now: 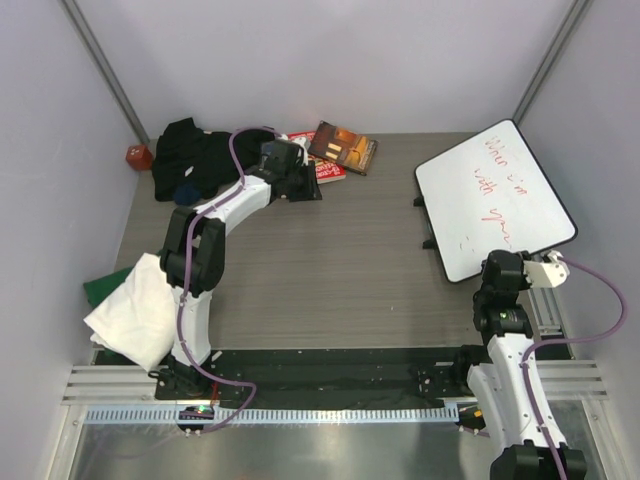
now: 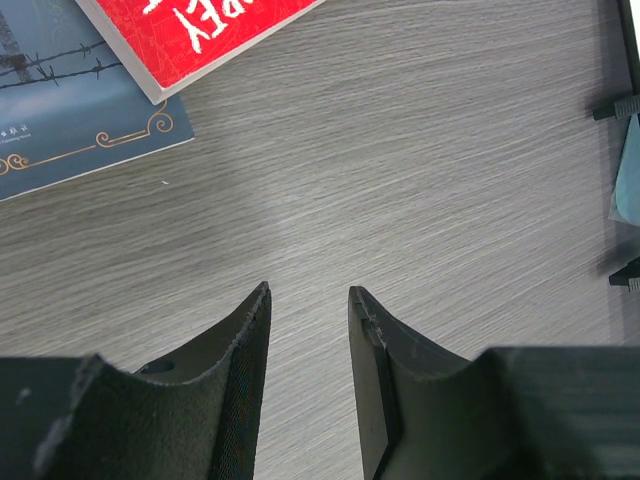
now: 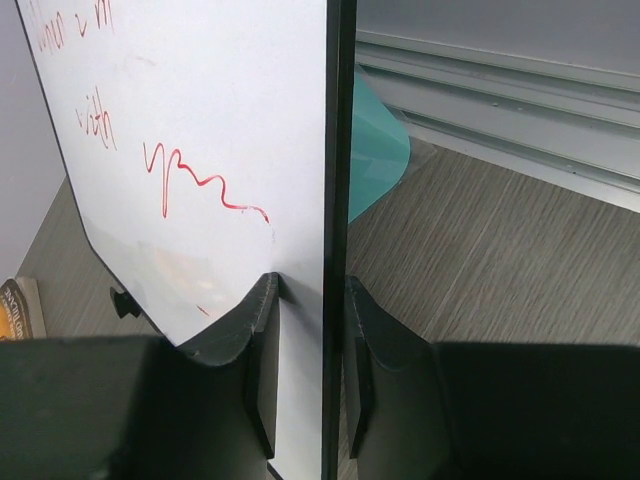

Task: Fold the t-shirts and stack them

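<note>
Fetching step: the left hand, narrow and empty, should turn to the black t-shirt at the far-left corner; the right hand grips the whiteboard.

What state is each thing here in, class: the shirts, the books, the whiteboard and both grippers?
black shirt: crumpled heap, not folded.
white shirt: folded, lying on the green one.
green shirt: mostly covered, fold unclear.
books: closed, overlapping.
whiteboard: tilted, red writing on it.
left gripper: open, empty.
right gripper: astride the whiteboard's edge, clamped on it.
</note>
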### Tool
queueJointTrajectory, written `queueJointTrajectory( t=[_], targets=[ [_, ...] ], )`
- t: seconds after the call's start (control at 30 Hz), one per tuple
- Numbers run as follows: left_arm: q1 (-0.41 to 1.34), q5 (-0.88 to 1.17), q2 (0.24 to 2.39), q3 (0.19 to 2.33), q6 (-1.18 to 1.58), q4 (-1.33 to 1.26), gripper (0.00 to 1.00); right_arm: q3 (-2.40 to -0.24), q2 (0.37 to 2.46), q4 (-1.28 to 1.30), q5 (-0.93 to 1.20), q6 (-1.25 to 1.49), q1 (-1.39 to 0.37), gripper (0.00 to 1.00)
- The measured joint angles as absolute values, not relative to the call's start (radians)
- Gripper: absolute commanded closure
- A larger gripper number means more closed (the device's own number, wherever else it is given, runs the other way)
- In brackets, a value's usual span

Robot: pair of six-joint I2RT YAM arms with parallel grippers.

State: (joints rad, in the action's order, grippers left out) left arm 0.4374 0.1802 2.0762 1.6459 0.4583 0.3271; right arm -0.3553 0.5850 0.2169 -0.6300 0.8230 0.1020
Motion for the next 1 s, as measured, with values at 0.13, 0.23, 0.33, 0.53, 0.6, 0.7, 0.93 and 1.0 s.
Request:
queueJointTrajectory(
  t=[0.13,0.23,0.33,0.53,0.6,0.7,0.93,1.0],
  targets=[
    [0.437,0.18,2.076,1.646,0.455,0.327,0.62,-0.355,0.598,0.211,-0.651,0.838,0.102,0.99],
    [0.437,0.18,2.076,1.646,0.452,0.327,0.62,-0.356,0.605,0.209,-0.678,0.847,0.102,0.99],
    [0.437,0.181,2.076,1.646,0.447,0.327,0.62,-0.356,0.612,0.22,-0.726,0.848,0.102,0.99],
    [0.438,0.18,2.076,1.646,0.439,0.327,0.62,-0.355,0.648,0.31,-0.831,0.844,0.114,0.99],
    [0.438,0.18,2.076,1.646,0.437,0.327,0.62,-0.355,0.655,0.335,-0.854,0.841,0.114,0.99],
    [0.438,0.18,2.076,1.646,0.437,0.327,0.62,-0.355,0.657,0.371,-0.867,0.838,0.116,0.99],
    [0.438,0.181,2.076,1.646,0.437,0.327,0.62,-0.355,0.636,0.391,-0.865,0.834,0.116,0.9],
    [0.438,0.181,2.076,1.646,0.437,0.327,0.62,-0.355,0.628,0.391,-0.859,0.83,0.116,0.8]
  ],
)
